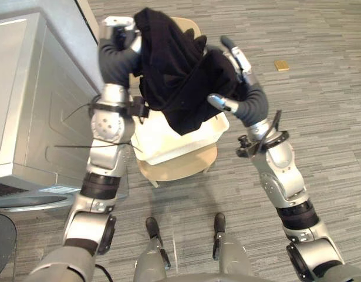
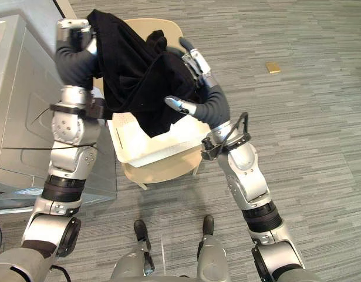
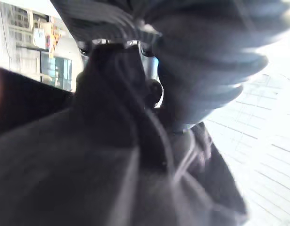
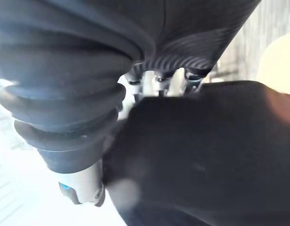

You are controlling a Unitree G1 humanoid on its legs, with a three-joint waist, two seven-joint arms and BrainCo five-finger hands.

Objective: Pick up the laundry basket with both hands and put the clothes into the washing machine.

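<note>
– Black garment (image 1: 168, 64): where is it?
– Up in the air, upper middle of the frame, strung between both hands above the cream plastic laundry basket (image 1: 198, 140). The basket stands on a pale wooden chair (image 1: 180, 167).
– Which way does it run?
– Its long axis slants from the upper left, at the left hand (image 1: 117, 26), down towards the centre. There a hanging corner points down over the basket. A second fold goes across to the right hand (image 1: 240, 61).
– And the fingers?
– In the left wrist view the cloth is gathered into a tight ridge, clenched by the left hand's fingers. The right hand is unclenched: one finger straight, the thumb (image 1: 220, 103) stuck out apart, and the cloth draped across the palm between them.
– The washing machine (image 1: 33, 94)?
– At the left edge of the frame, beside the chair. A small tan block (image 1: 281, 65) lies on the grey floor (image 1: 321, 147) at the upper right, well apart.
</note>
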